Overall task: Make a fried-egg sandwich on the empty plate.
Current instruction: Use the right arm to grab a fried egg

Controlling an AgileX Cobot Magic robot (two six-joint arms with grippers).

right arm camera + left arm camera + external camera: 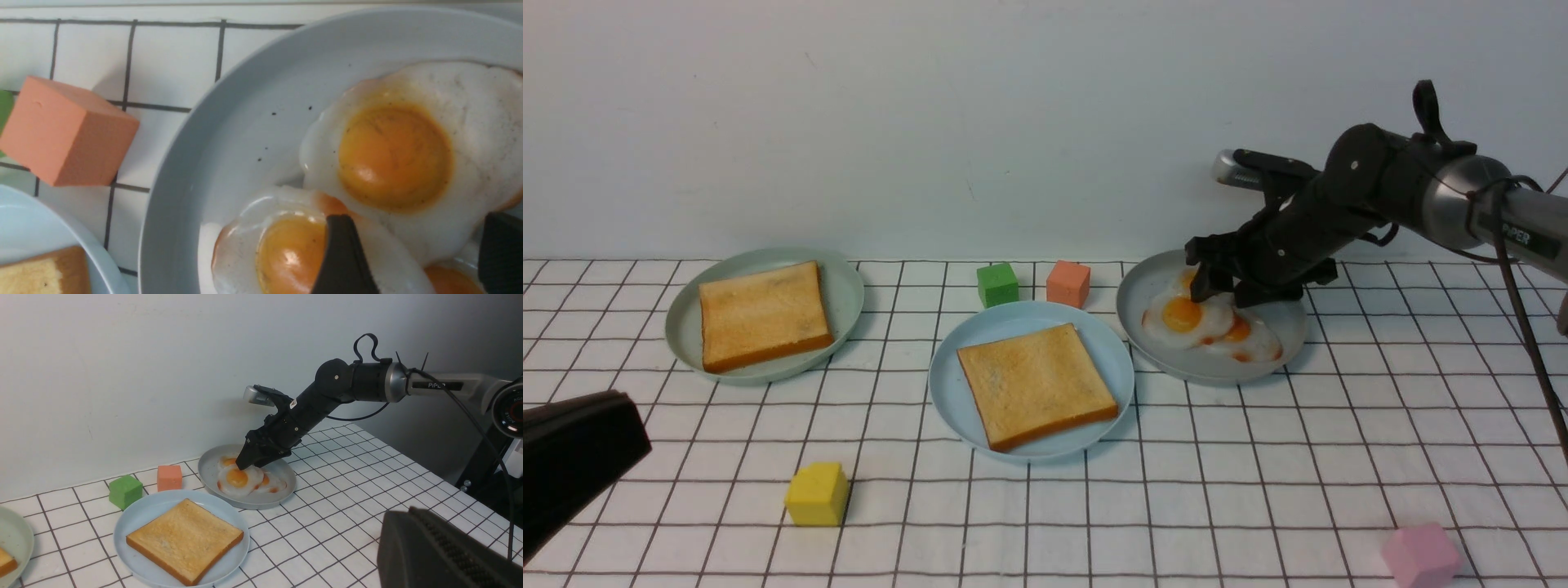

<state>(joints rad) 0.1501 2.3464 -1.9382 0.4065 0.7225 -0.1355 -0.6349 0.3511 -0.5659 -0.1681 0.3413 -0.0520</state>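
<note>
On the blue plate (944, 384), toast (1036, 384) lies flat, askew to the grid (1258, 457); right gripper (1223, 296) spread over eggs (1184, 317); left gripper (613, 429) closed.

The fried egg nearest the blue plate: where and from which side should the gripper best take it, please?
Probably by its thin white rim, from above at the far side, where the open right gripper is. The fried egg lies flat, overlapping the other eggs there, so that edge should sit slightly off the grey plate.
</note>
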